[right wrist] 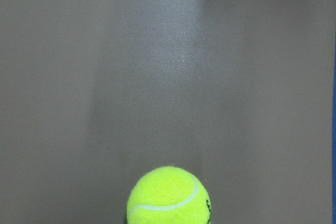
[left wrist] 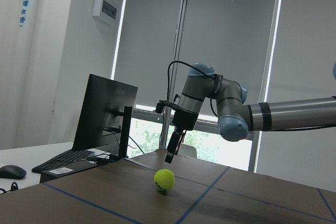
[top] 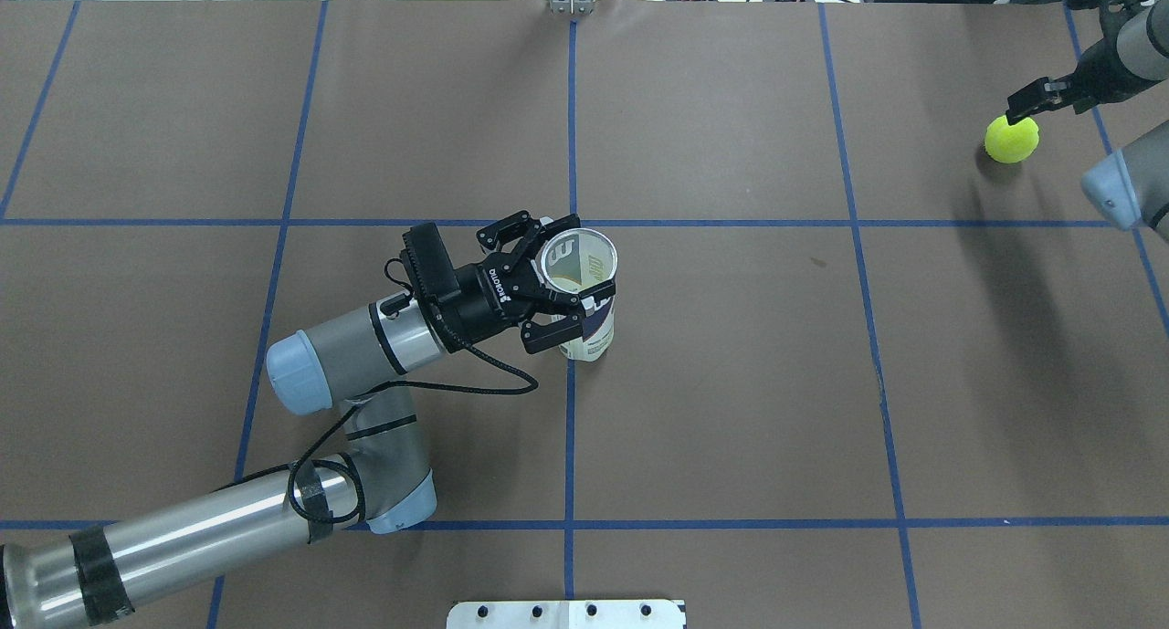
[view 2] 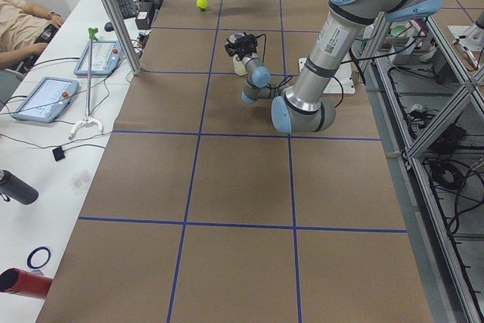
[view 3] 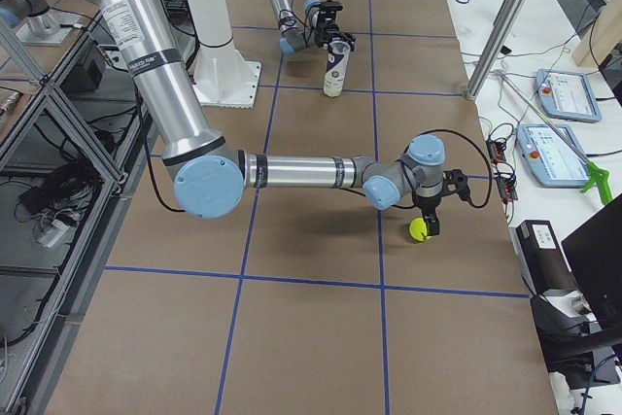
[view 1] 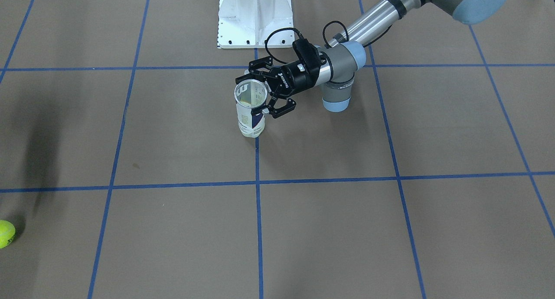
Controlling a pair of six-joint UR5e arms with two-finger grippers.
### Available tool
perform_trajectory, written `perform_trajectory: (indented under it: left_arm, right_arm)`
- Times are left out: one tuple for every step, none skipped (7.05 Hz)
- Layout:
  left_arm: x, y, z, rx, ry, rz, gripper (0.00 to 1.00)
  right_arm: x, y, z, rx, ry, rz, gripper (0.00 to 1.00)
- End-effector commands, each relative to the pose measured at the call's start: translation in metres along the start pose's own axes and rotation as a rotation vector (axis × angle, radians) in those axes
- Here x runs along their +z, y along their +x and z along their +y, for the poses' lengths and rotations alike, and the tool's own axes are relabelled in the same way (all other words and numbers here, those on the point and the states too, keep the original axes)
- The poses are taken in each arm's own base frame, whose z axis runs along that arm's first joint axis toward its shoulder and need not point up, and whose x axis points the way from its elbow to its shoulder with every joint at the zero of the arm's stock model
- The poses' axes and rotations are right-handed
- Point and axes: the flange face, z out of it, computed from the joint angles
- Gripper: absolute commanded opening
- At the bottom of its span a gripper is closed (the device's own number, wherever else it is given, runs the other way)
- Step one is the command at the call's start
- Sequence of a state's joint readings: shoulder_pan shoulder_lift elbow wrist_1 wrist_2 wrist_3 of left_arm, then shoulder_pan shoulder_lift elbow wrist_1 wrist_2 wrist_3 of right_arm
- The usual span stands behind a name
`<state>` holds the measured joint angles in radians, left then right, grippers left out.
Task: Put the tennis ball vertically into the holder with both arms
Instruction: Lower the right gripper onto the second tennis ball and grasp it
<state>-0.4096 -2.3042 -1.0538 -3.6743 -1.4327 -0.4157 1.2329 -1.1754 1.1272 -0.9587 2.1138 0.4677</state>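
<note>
The holder (view 1: 251, 119), a clear tube with a white and navy label, stands upright near the table's middle, open end up; it also shows in the overhead view (top: 589, 332). My left gripper (top: 584, 259) comes in level from the side and is shut on its upper part, one finger on each side (view 1: 256, 95). The yellow tennis ball (top: 1012, 140) lies on the table far to my right (left wrist: 164, 180). My right gripper (top: 1018, 110) points down just above it (left wrist: 169, 158), apart from it. I cannot tell whether it is open or shut.
The white pedestal base (view 1: 255, 17) is bolted down at the robot's side of the table. A desk with tablets (view 3: 559, 94) and an aluminium post (view 3: 501, 26) border the far edge. Blue tape lines grid the brown table (top: 731, 382).
</note>
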Motion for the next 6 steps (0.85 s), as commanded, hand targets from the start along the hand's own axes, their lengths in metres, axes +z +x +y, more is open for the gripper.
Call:
perform_trajectory:
  left_arm:
    - [0.0,0.0,0.0,0.0,0.0,0.0,0.93]
    - [0.0,0.0,0.0,0.0,0.0,0.0,0.93]
    - [0.001,0.0,0.0,0.0,0.001,0.0,0.93]
    - [0.001,0.0,0.0,0.0,0.001,0.0,0.93]
    - [0.001,0.0,0.0,0.0,0.001,0.0,0.93]
    - [0.001,0.001,0.0,-0.001,0.0,0.001,0.93]
  right_arm:
    - [0.024,0.015,0.011,0.02,0.031,-0.019,0.99]
    - [0.03,0.015,0.013,0.02,0.033,-0.023,0.99]
    - [0.031,0.014,0.014,0.039,0.034,-0.028,0.99]
    - [0.036,0.006,0.016,0.056,0.044,-0.044,0.99]
    - [0.041,-0.001,0.018,0.07,0.041,-0.051,0.99]
    - [0.043,-0.003,0.02,0.069,0.037,-0.051,0.98]
